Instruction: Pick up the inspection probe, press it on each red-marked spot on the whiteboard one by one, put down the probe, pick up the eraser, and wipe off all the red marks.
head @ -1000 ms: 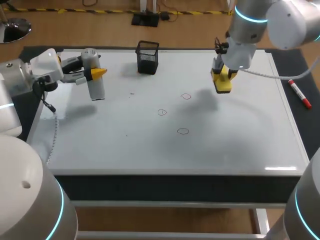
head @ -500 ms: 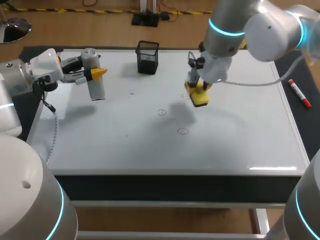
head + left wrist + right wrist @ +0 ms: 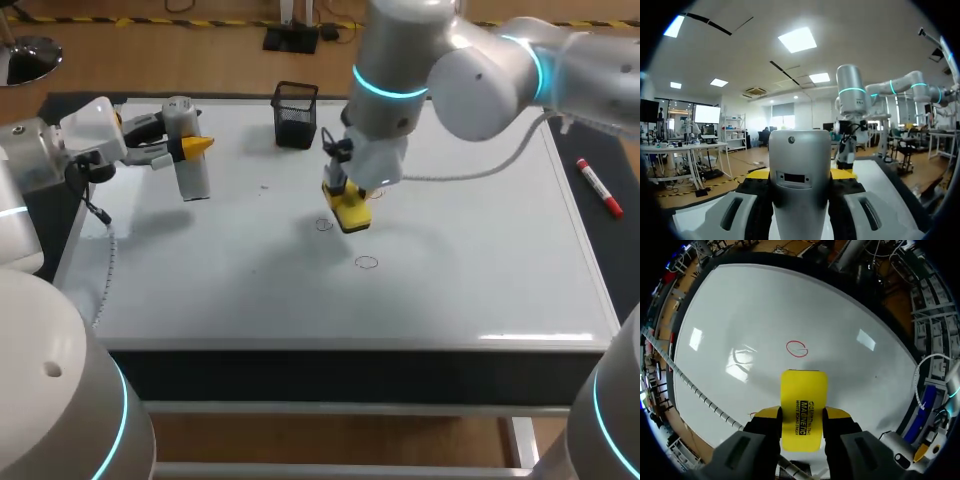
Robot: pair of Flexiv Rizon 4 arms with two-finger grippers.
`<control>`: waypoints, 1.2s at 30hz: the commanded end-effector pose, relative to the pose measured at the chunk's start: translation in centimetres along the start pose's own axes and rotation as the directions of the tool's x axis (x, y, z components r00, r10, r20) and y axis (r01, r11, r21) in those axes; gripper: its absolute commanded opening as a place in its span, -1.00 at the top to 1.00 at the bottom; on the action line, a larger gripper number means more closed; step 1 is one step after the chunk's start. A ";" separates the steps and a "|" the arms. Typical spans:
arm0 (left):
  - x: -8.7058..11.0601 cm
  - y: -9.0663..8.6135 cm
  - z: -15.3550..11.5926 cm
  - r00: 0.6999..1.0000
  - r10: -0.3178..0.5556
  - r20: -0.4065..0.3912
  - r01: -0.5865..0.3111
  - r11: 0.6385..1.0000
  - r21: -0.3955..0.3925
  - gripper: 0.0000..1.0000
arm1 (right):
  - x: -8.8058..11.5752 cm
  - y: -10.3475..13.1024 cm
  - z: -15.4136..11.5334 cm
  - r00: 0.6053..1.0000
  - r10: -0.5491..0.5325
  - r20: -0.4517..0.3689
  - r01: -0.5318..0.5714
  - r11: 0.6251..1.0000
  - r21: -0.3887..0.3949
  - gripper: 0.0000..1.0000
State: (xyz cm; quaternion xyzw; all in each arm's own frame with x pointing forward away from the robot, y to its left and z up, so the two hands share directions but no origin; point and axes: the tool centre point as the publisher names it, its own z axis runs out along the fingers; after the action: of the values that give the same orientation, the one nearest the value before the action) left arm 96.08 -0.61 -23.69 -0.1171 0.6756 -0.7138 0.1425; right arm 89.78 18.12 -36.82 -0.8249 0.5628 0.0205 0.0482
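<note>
Right gripper (image 3: 803, 416), clamped on the yellow eraser (image 3: 804, 387), should set it flat on the whiteboard (image 3: 740, 305) and sweep fully across the red circle (image 3: 797, 348) just ahead

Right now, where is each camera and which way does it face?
Head view: above, behind, looking down on the whiteboard; left arm, right arm show.
Left wrist view: faces level across the whiteboard; fingers grip the probe.
Right wrist view: faces down at the whiteboard; fingers grip the eraser.
Shared: head and right wrist show the eraser.
</note>
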 end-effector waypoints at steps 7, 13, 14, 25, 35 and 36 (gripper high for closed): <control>0.0 0.0 0.0 1.000 0.002 0.003 -0.002 1.000 0.004 1.00 | -3.0 -0.6 1.8 0.999 -0.011 -0.049 0.011 1.000 0.001 1.00; 0.0 0.0 0.0 1.000 0.002 0.003 -0.002 1.000 0.004 1.00 | -3.8 -0.4 2.7 0.999 -0.023 -0.040 0.023 1.000 -0.004 1.00; 0.0 0.0 0.0 1.000 0.002 0.003 -0.002 1.000 0.004 1.00 | -3.8 -0.4 2.8 0.999 -0.026 -0.043 0.026 1.000 -0.006 1.00; 0.0 0.0 0.0 1.000 0.002 0.003 -0.002 1.000 0.004 1.00 | -3.9 -0.3 4.1 0.998 -0.046 -0.043 0.045 0.999 -0.022 1.00; 0.0 0.0 0.0 1.000 0.002 0.003 -0.002 1.000 0.004 1.00 | -3.6 -0.1 4.9 0.998 -0.047 -0.048 0.045 0.998 -0.040 1.00; 0.0 0.0 0.0 1.000 0.002 0.003 -0.002 1.000 0.004 1.00 | -3.6 -0.1 5.0 0.997 -0.051 -0.050 0.049 0.998 -0.043 1.00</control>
State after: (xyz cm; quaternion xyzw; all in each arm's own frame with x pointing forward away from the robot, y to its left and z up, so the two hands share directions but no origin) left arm 96.07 -0.60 -23.68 -0.1171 0.6757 -0.7137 0.1425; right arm 88.45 21.83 -41.37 -0.8383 0.5447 0.0110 0.0208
